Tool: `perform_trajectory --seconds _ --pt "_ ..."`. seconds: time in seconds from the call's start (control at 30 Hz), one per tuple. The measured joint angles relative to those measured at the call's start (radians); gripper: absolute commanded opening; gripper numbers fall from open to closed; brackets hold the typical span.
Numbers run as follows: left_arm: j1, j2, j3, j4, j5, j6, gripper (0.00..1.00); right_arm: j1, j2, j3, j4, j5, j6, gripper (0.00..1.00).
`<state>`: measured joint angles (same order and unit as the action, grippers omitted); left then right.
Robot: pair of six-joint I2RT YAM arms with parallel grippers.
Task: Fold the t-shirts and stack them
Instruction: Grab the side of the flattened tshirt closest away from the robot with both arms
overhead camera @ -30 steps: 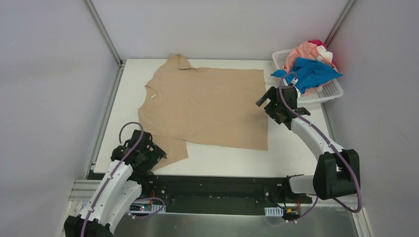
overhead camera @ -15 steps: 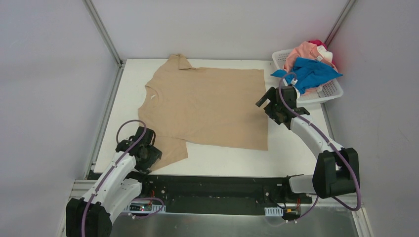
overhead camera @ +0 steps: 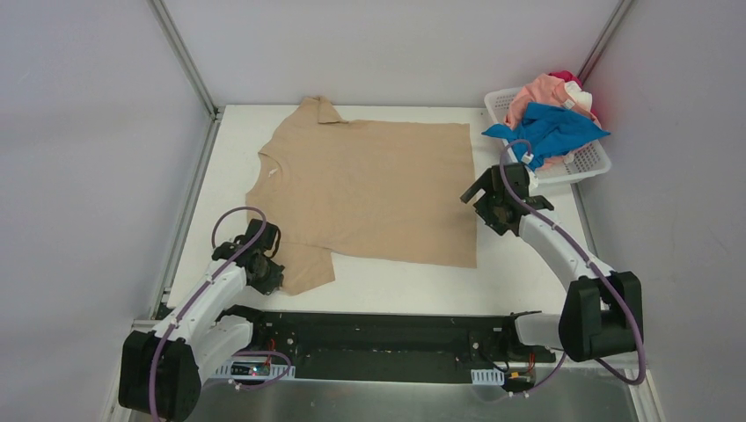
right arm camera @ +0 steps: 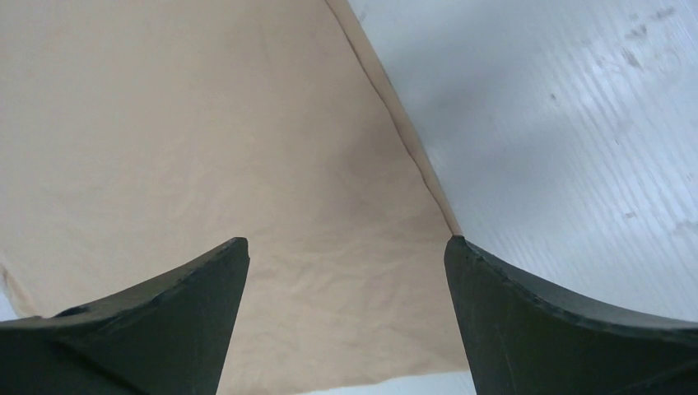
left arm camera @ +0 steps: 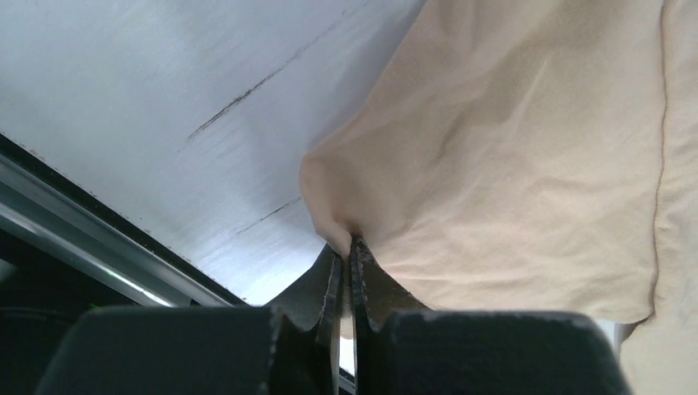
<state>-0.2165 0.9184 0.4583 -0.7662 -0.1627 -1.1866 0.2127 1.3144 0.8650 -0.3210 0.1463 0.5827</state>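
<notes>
A tan t-shirt (overhead camera: 369,189) lies spread flat on the white table, collar to the left and hem to the right. My left gripper (overhead camera: 271,274) is at the shirt's near sleeve. In the left wrist view the left gripper (left arm camera: 352,243) is shut on a pinched fold of the tan sleeve (left arm camera: 510,164). My right gripper (overhead camera: 479,195) hovers over the hem edge on the right, jaws wide apart. The right wrist view shows the right gripper (right arm camera: 346,240) open above the tan cloth (right arm camera: 206,148) with nothing between its fingers. Blue (overhead camera: 554,127), pink (overhead camera: 541,90) and red (overhead camera: 566,77) t-shirts are heaped together at the back right.
The heap sits in a white lattice basket (overhead camera: 591,158) at the table's back right corner. Grey walls with metal frame posts close in the left, back and right. A black rail (overhead camera: 396,338) runs along the near edge between the arm bases.
My left gripper slid forward onto the near sleeve and closed on the cloth. The right gripper shifted slightly nearer along the hem, still open.
</notes>
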Motion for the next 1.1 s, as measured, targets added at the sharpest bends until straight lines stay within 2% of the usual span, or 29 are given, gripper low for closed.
perform_trajectory --seconds 0.23,0.33,0.5,0.83,0.93,1.1 --pt "0.0 -0.044 0.0 0.006 -0.002 0.034 0.0 0.008 -0.125 -0.133 -0.123 -0.01 0.05 0.89" --pt "0.0 -0.066 0.0 0.009 -0.001 0.054 0.0 0.013 -0.193 -0.211 -0.179 -0.017 0.075 0.84" --pt "0.0 -0.091 0.0 0.012 0.004 0.071 0.0 0.024 -0.252 -0.305 -0.211 -0.068 0.108 0.68" --pt "0.0 -0.13 0.0 0.031 0.035 0.085 0.0 0.093 -0.182 -0.325 -0.177 -0.1 0.151 0.36" --pt "0.0 -0.141 0.0 0.037 0.042 0.088 0.0 0.099 -0.163 -0.32 -0.159 -0.082 0.16 0.33" --pt "0.0 -0.138 0.013 0.053 0.049 0.098 0.0 0.102 -0.136 -0.306 -0.132 -0.034 0.165 0.34"
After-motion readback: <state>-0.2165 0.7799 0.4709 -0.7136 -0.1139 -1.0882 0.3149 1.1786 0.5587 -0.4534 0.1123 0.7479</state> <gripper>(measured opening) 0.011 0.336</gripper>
